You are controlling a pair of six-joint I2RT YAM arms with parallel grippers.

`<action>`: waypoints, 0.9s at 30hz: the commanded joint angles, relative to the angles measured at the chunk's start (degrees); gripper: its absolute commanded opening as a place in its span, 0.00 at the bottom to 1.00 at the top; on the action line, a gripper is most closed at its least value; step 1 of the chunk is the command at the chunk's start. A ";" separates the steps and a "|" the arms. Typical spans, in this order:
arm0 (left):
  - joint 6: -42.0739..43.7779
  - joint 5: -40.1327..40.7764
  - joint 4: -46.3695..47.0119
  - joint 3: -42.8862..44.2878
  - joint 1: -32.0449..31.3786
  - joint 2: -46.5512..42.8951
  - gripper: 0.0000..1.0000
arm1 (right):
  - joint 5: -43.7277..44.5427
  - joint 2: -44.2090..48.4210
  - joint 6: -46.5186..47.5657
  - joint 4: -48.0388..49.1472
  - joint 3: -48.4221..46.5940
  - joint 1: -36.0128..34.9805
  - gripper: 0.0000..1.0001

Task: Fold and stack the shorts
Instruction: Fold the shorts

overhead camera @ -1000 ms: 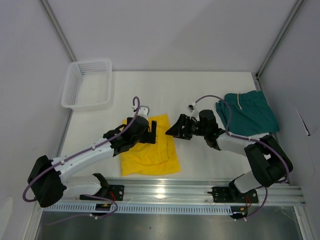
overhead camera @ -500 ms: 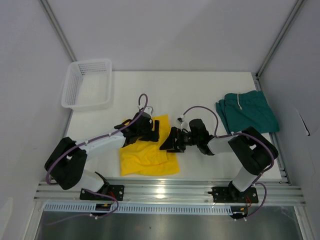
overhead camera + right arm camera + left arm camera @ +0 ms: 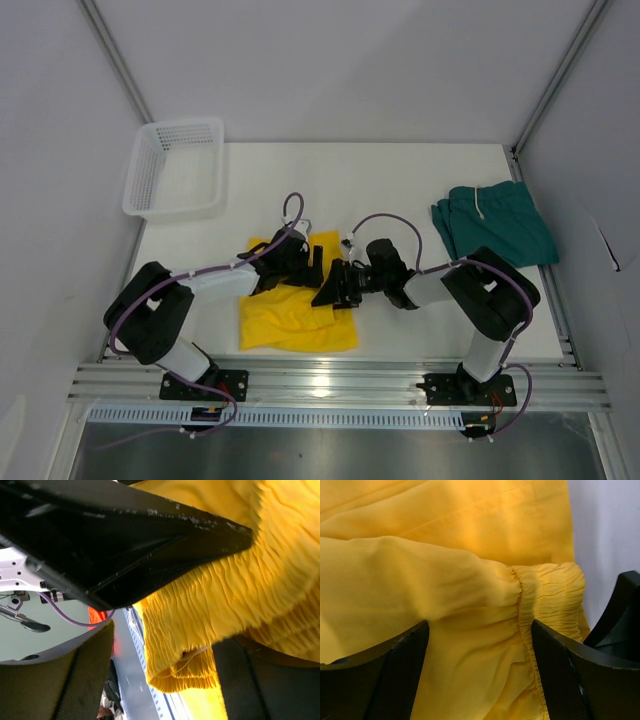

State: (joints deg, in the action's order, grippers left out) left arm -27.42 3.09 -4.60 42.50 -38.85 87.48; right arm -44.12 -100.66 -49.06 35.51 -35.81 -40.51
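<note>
Top external: unmarked yellow shorts (image 3: 295, 318)

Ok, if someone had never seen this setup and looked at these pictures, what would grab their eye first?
Probably the bright yellow shorts, rumpled near the front middle of the white table, with both black grippers meeting over their right half. The left gripper and right gripper both stand open, and the wrist views show gathered yellow waistband between their fingers. After that, the dark teal-green shorts lying folded at the right, and the white mesh basket at the far left corner.
</note>
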 commanded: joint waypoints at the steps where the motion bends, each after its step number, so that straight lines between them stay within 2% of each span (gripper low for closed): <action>1: -0.53 -2.12 3.71 -1.63 0.44 1.37 0.84 | -2.29 -1.64 1.07 1.94 -2.59 -1.15 0.76; 3: -0.62 -2.47 4.33 -1.98 0.44 1.55 0.84 | -3.34 -2.08 0.81 1.93 -3.03 -1.67 0.72; 6: -0.44 -2.65 7.41 -3.38 0.44 1.55 0.84 | -6.24 -2.08 -1.21 4.57 -2.51 -1.85 0.56; 7: -0.35 -4.22 7.94 -3.65 0.44 1.46 0.84 | -6.77 -1.65 -1.56 4.83 -1.99 -1.76 0.42; 9: -0.27 -4.15 9.26 -4.53 0.44 1.29 0.84 | -8.52 -1.12 -1.92 4.49 -1.81 -1.76 0.28; 10: 0.00 -4.15 9.52 -4.79 0.44 1.20 0.84 | -9.14 -0.94 -1.92 4.22 -1.72 -1.76 0.17; 11: 0.00 -3.97 9.96 -5.06 0.44 1.29 0.83 | -9.49 -0.24 -1.92 3.61 -1.19 -1.76 0.12; 16: 0.00 -3.36 11.89 -6.11 0.44 1.46 0.83 | -8.01 2.04 0.97 -3.06 0.13 -1.68 0.00; 21: 0.00 -3.36 14.00 -7.52 0.44 1.64 0.83 | -4.84 3.10 3.78 -10.70 2.32 -1.76 0.00; 27: 0.09 -1.42 14.09 -7.17 0.44 2.60 0.83 | 3.42 3.55 8.27 -18.10 4.78 -2.64 0.00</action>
State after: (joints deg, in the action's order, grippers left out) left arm -27.51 -0.64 10.55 36.49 -38.83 88.09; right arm -43.72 -98.19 -44.64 24.58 -32.88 -41.91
